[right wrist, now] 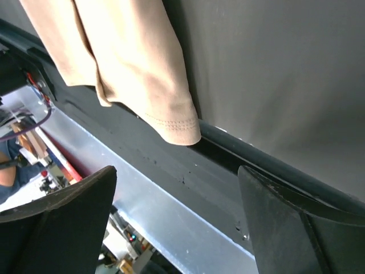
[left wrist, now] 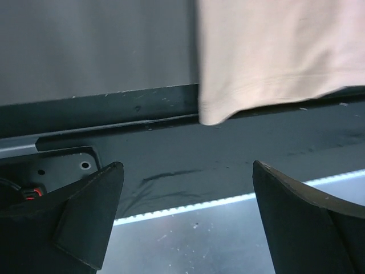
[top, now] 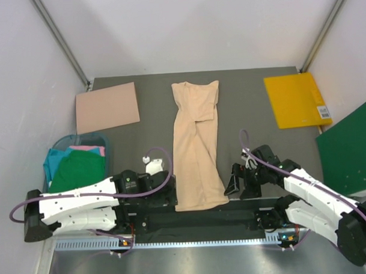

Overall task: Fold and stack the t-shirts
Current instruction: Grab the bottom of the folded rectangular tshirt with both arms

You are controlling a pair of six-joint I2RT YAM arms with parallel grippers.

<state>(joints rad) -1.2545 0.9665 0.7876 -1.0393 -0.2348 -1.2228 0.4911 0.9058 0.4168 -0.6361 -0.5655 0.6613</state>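
Note:
A light beige t-shirt (top: 197, 142) lies folded into a long narrow strip down the middle of the grey table, its hem hanging over the near edge. The hem's corner shows in the left wrist view (left wrist: 274, 57) and in the right wrist view (right wrist: 142, 74). My left gripper (top: 164, 195) is open and empty just left of the hem. My right gripper (top: 240, 184) is open and empty just right of the hem. Green (top: 79, 170), pink and teal t-shirts lie in a blue bin (top: 102, 138) at the left.
A tan board (top: 107, 107) lies at the back left. A yellow folder (top: 295, 100) lies at the back right. A green board (top: 352, 146) leans at the right. The table's dark front edge (left wrist: 114, 108) and a metal rail run below the hem.

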